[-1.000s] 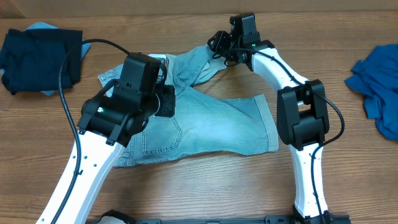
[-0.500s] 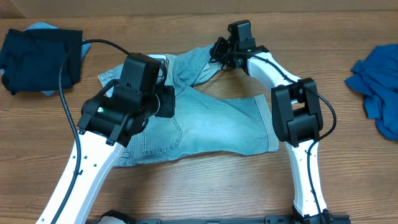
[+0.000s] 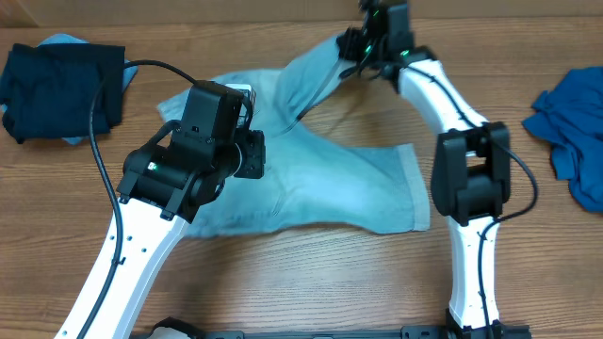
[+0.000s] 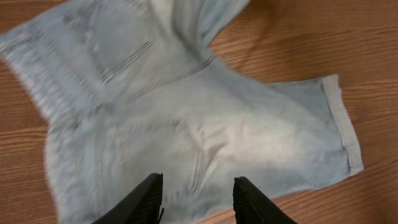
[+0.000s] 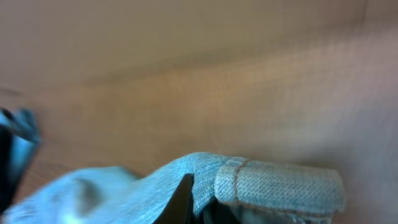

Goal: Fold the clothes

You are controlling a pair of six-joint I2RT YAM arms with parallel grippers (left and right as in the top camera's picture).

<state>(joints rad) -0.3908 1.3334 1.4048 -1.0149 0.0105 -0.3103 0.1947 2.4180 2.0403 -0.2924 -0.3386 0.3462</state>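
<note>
Wood-grain counter [image 3: 283, 292] lay under everything, and across its middle sprawled the pale washed-blue denim shorts [image 3: 311, 179]. A second earlier the right pincer [image 3: 356, 45] had stood part open at the bunched upper leg. By this moment it had closed tight on that leg's stitched hem [image 5: 280, 186] and carried it toward the far edge of the counter. The leg, which had been crumpled and doubled over itself, was now drawn out into a long, raised strip. The whole garment had also slid a little toward the far side with it. We judged this to be the spreading step: the shorts were being pulled flat so that a fold could follow, and no fold had yet been made.

The left pincer [image 4: 198, 199] hovered over the seat of the shorts with its fingers moderately apart and nothing between them, much as it had a second before.

The denim looked soft and faded, paler at the centre. We could see a stitched back pocket [image 4: 127, 53] and a turned-up cuff [image 4: 342, 118] on the leg that lay flat toward the right. Shallow wrinkles remained near the crotch.

Well apart from the shorts, a dark navy garment [image 3: 61, 80] sat at the far left and a royal-blue garment [image 3: 570, 122] lay heaped at the right edge.
</note>
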